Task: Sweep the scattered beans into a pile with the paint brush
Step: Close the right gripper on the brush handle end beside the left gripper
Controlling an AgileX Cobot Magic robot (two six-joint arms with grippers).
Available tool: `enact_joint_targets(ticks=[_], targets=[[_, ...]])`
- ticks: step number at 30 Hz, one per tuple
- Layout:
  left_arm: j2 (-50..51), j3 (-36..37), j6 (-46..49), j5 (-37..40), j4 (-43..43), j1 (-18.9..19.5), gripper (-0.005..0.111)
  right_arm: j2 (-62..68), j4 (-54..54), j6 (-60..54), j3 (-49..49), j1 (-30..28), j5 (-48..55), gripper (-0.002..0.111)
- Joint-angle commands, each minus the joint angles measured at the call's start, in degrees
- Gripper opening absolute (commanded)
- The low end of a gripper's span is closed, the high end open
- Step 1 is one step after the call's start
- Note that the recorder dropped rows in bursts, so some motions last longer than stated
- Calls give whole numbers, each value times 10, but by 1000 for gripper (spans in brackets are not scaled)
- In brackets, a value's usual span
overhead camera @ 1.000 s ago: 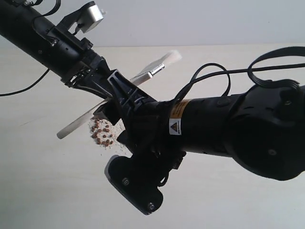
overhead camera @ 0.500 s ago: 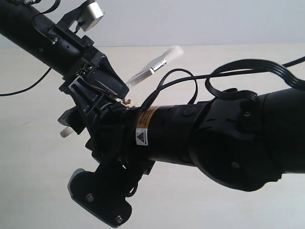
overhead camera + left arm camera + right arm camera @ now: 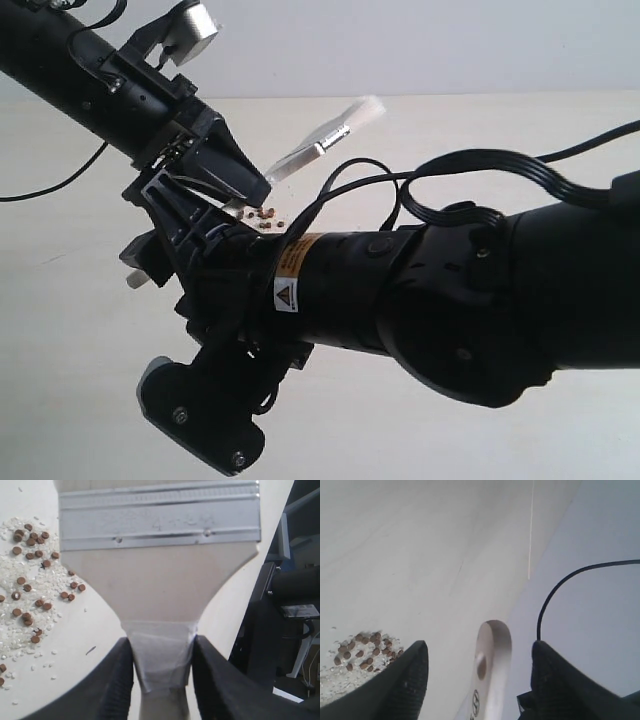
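Crowding the exterior view, arms [image 3: 420,300] hide beans [image 3: 31,542] wrist views show.

The cream-handled paint brush [image 3: 160,587] is held just beside the clustered reddish-brown beans [image 3: 21,580].

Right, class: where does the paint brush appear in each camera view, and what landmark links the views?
Exterior view: paint brush slants across the upper middle, partly hidden behind the arms.
Left wrist view: paint brush fills the frame, handle clamped in the left gripper.
Right wrist view: only its holed handle end, between the open fingers of the right gripper.
Shared landmark: the beans beside it.
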Motion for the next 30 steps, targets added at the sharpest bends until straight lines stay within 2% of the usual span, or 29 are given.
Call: enact_joint_targets(ticks=[1, 7, 22, 30], targets=[[-2, 0, 3, 1, -12, -2, 0, 5, 47, -32, -4, 0, -39, 57], [-2, 0, 2, 1, -14, -2, 0, 5, 202, -203, -4, 0, -70, 55], [-2, 0, 2, 1, -16, -2, 0, 5, 235, -204, -4, 0, -53, 55], [-2, 0, 5, 1, -14, -2, 0, 5, 231, -204, -4, 0, -53, 33]])
